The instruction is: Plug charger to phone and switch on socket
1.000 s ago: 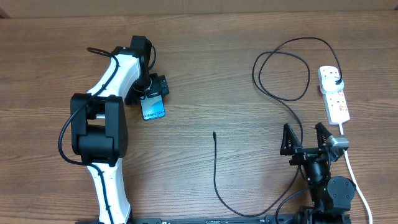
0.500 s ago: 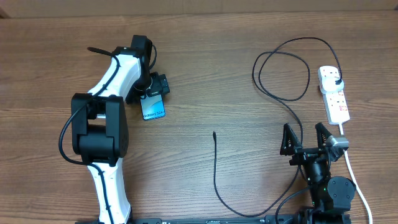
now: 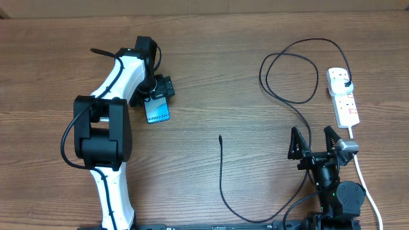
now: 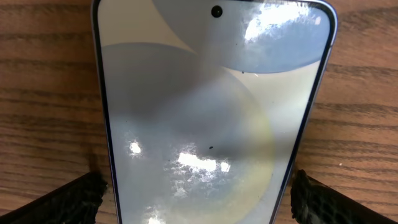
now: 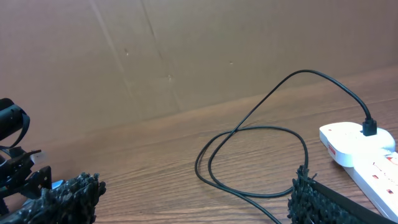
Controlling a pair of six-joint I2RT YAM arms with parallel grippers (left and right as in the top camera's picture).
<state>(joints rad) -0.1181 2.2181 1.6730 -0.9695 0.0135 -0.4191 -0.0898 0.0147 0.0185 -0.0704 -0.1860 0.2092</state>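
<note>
Overhead, the left arm reaches across the wooden table (image 3: 223, 64) to the phone (image 3: 158, 111), which lies flat, screen up, on the left half of the table. The left gripper (image 3: 156, 97) sits over the phone's far end. In the left wrist view its two black fingers (image 4: 68, 200) straddle the handset (image 4: 199, 112), one at each long edge. They are at or just beside the dark frame, and whether they press on it cannot be told.

On the right side, well apart from the phone, the right gripper (image 3: 314, 142) hovers near the table's front edge with its jaws spread wide and nothing between them. The right wrist view shows the same open fingers (image 5: 62, 200) low in the picture.

The charger (image 3: 221, 172), a white block with the cable's black plug in it, is seated in the far outlet of the socket (image 3: 343, 96), a white strip by the right edge. The cable loops toward the middle of the table, runs down past the right gripper, curves along the front and ends with its connector tip lying free on bare wood near the centre. The loop (image 5: 261, 124) and the strip (image 5: 360, 149) also show from the right wrist.
</note>
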